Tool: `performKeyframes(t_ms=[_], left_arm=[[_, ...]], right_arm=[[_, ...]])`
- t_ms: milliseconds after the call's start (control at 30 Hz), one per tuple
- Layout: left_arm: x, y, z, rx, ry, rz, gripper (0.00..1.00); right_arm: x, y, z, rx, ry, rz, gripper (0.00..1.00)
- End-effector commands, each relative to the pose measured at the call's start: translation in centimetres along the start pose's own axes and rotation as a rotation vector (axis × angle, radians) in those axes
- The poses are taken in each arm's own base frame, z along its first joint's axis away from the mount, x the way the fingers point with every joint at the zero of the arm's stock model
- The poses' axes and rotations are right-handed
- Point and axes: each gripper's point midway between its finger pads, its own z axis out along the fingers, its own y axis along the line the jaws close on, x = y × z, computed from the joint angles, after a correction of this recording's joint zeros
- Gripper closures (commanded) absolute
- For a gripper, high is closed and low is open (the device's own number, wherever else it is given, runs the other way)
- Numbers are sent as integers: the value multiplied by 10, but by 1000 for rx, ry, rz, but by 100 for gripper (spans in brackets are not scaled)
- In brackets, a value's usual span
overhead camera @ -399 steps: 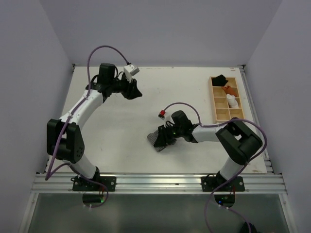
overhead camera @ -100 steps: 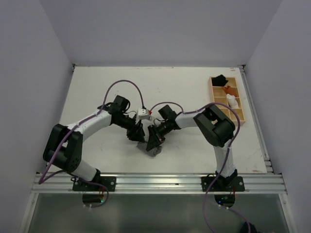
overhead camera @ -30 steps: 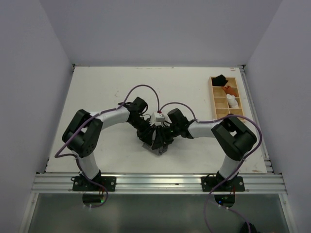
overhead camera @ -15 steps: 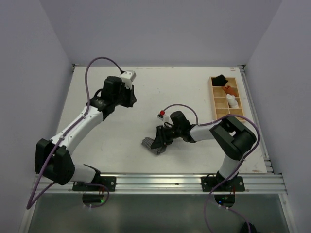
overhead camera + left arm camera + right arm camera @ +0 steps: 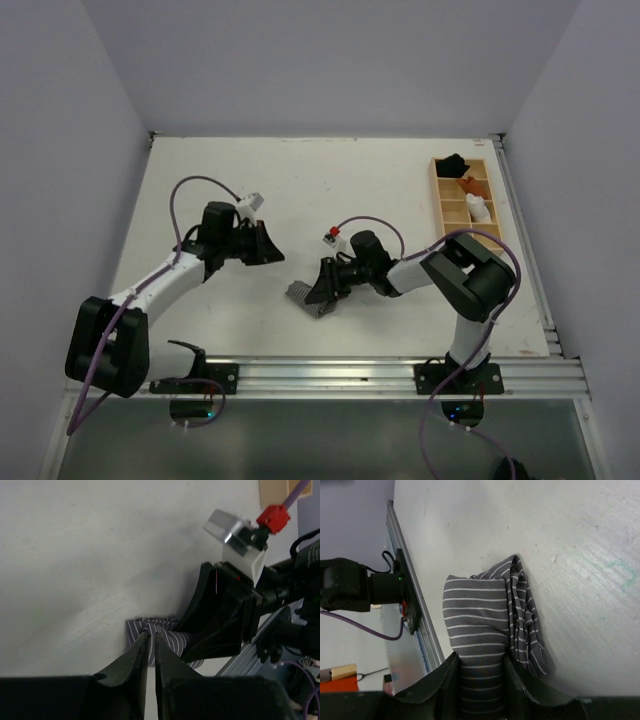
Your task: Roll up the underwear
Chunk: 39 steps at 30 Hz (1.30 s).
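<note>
The underwear (image 5: 301, 297) is a grey cloth with fine white stripes, bunched on the table near the front middle. In the right wrist view one fold of the underwear (image 5: 475, 610) is rolled over and runs between my right gripper's (image 5: 480, 656) fingers, which are shut on it. From above, the right gripper (image 5: 325, 284) lies low over the cloth's right side. My left gripper (image 5: 268, 246) hovers up and to the left, apart from the cloth. Its fingers (image 5: 149, 636) are shut with nothing between them, and the underwear (image 5: 175, 636) lies beyond their tips.
A wooden tray (image 5: 438, 200) stands at the right back, holding a black bundle (image 5: 452, 163), an orange one (image 5: 472, 187) and a white one (image 5: 479, 208). A metal rail (image 5: 330, 372) runs along the front edge. Walls close in left, right and back.
A second ago the left gripper was at the cloth beside the right one. It swung away to the back left, has come partway back, and its jaws have closed. The right gripper kept its hold.
</note>
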Motion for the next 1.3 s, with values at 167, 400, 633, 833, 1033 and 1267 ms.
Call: performKeyframes(t_ms=[167,400,633,833,1033,1267], left_arm=[[52,-15,19,7,34,-27,53],[71,-1,22,27,19,48,42],[69,-22,22,203,-31,214,43],[85,-12,35,206,88,239,45],[83,-14,40,231,97,265,53],[84,-14,47,233,153,251,100]], right_arm=[[28,-47,2,138,-3,111,71],[31,-49,4,119,-13,134,71],[29,-47,6,108,-20,137,71],[31,-49,6,112,-19,145,71],[31,-48,7,104,-16,149,70],[19,-47,4,164,-9,127,54]])
